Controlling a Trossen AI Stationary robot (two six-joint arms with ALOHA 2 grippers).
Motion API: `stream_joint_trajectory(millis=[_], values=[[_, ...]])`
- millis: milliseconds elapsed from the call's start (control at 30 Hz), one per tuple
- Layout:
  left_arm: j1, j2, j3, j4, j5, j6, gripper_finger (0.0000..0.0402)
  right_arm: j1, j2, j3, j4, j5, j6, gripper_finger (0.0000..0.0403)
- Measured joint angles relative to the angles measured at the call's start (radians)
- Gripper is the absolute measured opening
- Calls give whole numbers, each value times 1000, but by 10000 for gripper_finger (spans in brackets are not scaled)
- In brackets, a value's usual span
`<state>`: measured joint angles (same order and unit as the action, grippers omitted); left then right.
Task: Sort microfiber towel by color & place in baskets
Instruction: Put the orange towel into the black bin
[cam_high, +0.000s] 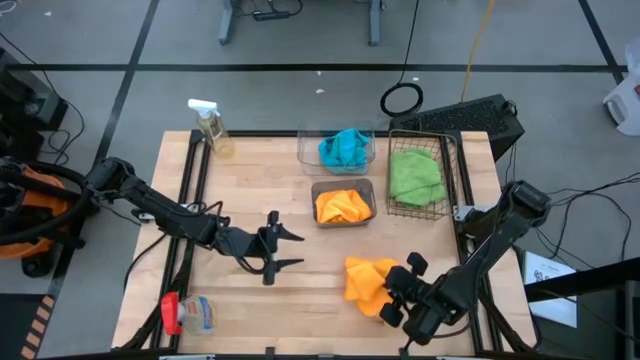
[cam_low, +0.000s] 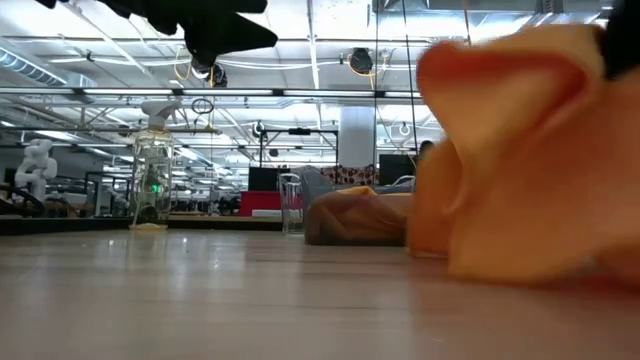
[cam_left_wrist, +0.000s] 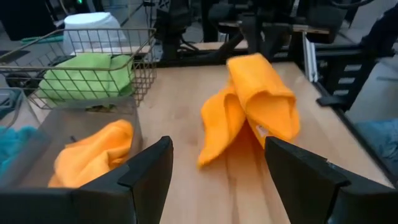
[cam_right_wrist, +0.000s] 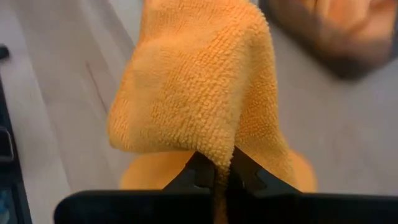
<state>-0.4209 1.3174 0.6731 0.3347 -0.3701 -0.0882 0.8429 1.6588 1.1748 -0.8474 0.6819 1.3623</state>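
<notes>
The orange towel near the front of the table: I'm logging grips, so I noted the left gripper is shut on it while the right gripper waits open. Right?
Not quite: the arms are swapped. The right gripper is shut on the orange towel, as the right wrist view shows. The left gripper waits open over bare table, seen in the high view.

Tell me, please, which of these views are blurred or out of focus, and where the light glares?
Low view: the orange towel sits close to the lens and is soft and out of focus; the ceiling lights behind are bright. Right wrist view: the towel's pile is sharp at the shut right gripper, while the grey tub behind is blurred. Left wrist view: slightly soft throughout. High view: evenly lit, without glare.
</notes>
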Motion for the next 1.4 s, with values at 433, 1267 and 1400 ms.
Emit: stream_joint_trajectory(millis=[433, 1267, 1400], values=[[-33, 75, 0, 140, 2, -40, 257, -20, -110, 0, 11, 226, -198, 1], [-23, 202, -1, 427, 30, 43, 257, -197, -235, 2, 617, 264, -1071, 1], [-23, 202, -1, 437, 30, 43, 257, -224, -238, 3, 684, 266, -1159, 2]])
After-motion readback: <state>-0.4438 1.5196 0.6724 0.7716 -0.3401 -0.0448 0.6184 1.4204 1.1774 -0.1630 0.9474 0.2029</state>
